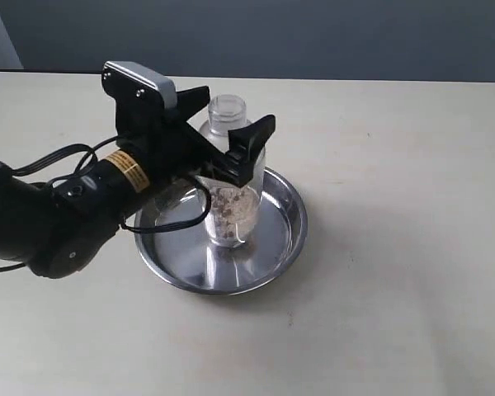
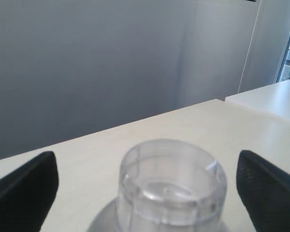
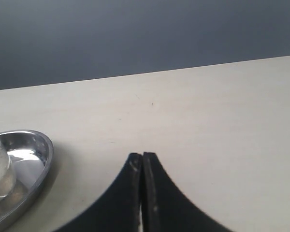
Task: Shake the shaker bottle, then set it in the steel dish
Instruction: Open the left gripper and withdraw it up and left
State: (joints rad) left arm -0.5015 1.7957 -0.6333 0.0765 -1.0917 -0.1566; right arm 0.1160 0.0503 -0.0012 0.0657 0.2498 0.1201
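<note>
A: Reaching in high from the left, the left gripper [image 1: 231, 122] is open, its jaws flanking the neck of the shaker bottle [image 1: 231, 210].
B: The bottle stands upright inside the steel dish [image 1: 290, 238]. The right gripper [image 3: 142, 193] is closed well to the right of the dish, over open surface [image 1: 396, 289].

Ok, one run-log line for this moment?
shaker bottle: upright in steel dish | left end effector: open, astride bottle | right end effector: shut, empty

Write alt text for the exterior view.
The clear shaker bottle stands upright in the steel dish on a pale table. The left end effector, open, flanks the bottle's upper part from the left.
</note>
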